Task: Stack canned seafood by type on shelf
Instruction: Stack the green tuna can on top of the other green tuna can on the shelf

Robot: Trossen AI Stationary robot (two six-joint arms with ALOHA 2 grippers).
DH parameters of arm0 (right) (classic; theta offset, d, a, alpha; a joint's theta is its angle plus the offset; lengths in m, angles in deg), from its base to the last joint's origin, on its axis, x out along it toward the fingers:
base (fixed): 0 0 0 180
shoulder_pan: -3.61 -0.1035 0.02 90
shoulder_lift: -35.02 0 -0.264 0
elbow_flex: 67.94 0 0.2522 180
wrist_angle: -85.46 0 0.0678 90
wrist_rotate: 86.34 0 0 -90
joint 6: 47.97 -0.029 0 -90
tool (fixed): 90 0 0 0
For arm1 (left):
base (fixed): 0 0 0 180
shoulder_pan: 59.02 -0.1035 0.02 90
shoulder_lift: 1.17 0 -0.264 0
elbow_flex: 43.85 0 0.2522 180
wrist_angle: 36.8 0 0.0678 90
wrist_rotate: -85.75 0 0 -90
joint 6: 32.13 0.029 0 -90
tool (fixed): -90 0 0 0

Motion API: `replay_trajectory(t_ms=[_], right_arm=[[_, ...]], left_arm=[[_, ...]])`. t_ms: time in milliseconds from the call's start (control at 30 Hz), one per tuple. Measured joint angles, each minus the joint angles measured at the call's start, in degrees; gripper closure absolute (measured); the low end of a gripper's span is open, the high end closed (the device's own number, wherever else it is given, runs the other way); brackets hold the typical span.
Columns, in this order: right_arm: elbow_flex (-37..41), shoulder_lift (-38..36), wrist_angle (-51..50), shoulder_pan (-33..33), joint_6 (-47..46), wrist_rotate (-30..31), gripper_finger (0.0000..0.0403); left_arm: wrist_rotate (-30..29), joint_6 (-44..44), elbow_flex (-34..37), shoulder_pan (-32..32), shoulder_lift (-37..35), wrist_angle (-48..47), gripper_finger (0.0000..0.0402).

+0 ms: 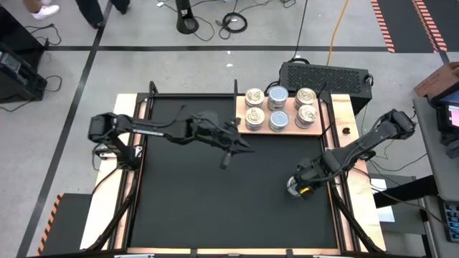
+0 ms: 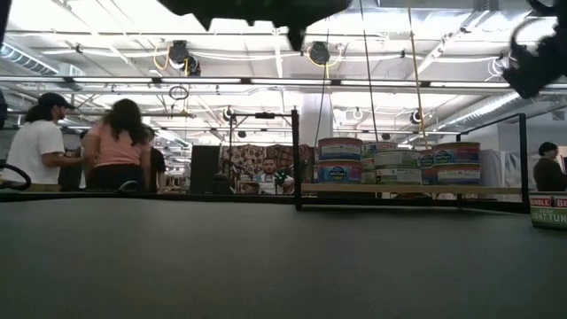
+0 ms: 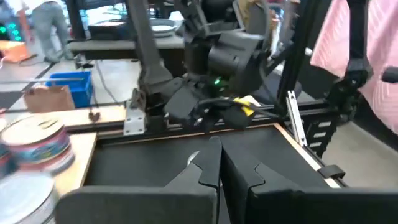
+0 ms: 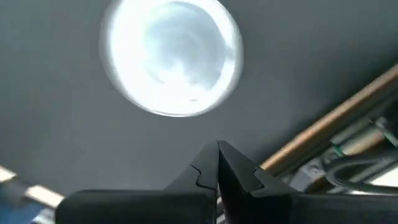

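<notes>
Several tins of canned seafood (image 1: 278, 107) stand in short stacks on the wooden shelf (image 1: 241, 107) at the table's far edge; the low view shows them two high (image 2: 390, 164). One loose tin with a pale top (image 4: 171, 56) rests flat on the black mat near the table's right edge (image 2: 549, 213). My right gripper (image 4: 217, 163) points down, shut, hovering right over this tin (image 1: 291, 188). My left gripper (image 1: 224, 163) is shut over the middle of the mat, near the shelf's left end, holding nothing (image 3: 219, 163).
A black ventilated box (image 1: 323, 75) sits behind the shelf. A black frame (image 2: 295, 159) rises at the shelf's left end and along the table's sides. Bare black mat (image 1: 215, 208) fills the near half. People stand in the room beyond the table.
</notes>
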Motion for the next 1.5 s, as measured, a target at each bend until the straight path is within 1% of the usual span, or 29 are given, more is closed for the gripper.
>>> replay_trajectory(t_ms=[167,300,367,467,567,700,800,933,1000,1033,1133,1267,1400,1433,1500], right_arm=[[5.50,-0.01,0.76,-3.32,-1.65,-0.21,0.0403],[10.12,0.00,7.35,-4.26,0.63,0.23,0.0403],[12.21,-0.02,10.92,-4.18,0.95,0.50,0.0403],[14.40,-0.02,14.31,-4.17,0.53,2.70,0.0403],[14.71,0.00,17.22,-3.76,-0.03,5.33,0.0403],[14.71,0.38,24.39,-2.80,0.55,6.75,0.0403],[14.71,2.00,29.59,-1.90,0.60,8.22,0.0403],[14.71,5.99,36.82,-0.54,0.72,9.29,0.0403],[14.69,8.41,40.50,0.44,0.93,9.28,0.0403],[14.56,9.41,41.56,0.88,0.92,8.98,0.0403],[13.66,12.06,43.11,2.00,1.82,8.41,0.0403],[11.40,14.04,44.29,3.56,4.36,8.87,0.0403],[9.82,16.06,47.57,5.60,7.68,11.92,0.0403],[9.65,16.46,48.38,5.96,8.26,11.85,0.0403],[9.02,17.22,50.29,6.58,8.95,11.70,0.0403]], left_arm=[[0.00,1.46,-6.00,1.67,5.60,-1.86,0.0393],[-0.02,1.40,-9.18,2.33,8.91,-7.27,0.0393],[-0.02,1.40,-9.77,2.74,10.22,-9.52,0.0386],[-0.02,1.50,-9.80,3.75,11.48,-11.44,0.0361],[-0.67,2.18,-9.83,4.85,11.70,-14.06,0.0323],[-6.75,9.68,-9.83,6.55,11.71,-16.21,0.0276],[-8.90,14.43,-9.83,7.45,11.77,-16.25,0.0260],[-9.04,18.91,-9.85,8.19,13.07,-16.14,0.0256],[-9.13,19.69,-9.66,8.39,13.76,-16.99,0.0256],[-9.21,19.77,-9.71,8.48,14.38,-15.67,0.0256],[-10.23,21.18,-9.81,8.62,14.55,-16.39,0.0256],[-14.27,29.00,-9.75,9.04,15.85,-18.08,0.0256],[-14.53,35.88,-9.98,9.37,17.53,-16.88,0.0255],[-14.50,36.20,-9.80,9.55,18.04,-18.28,0.0255],[-14.51,36.34,-9.74,9.78,19.90,-17.05,0.0255]])
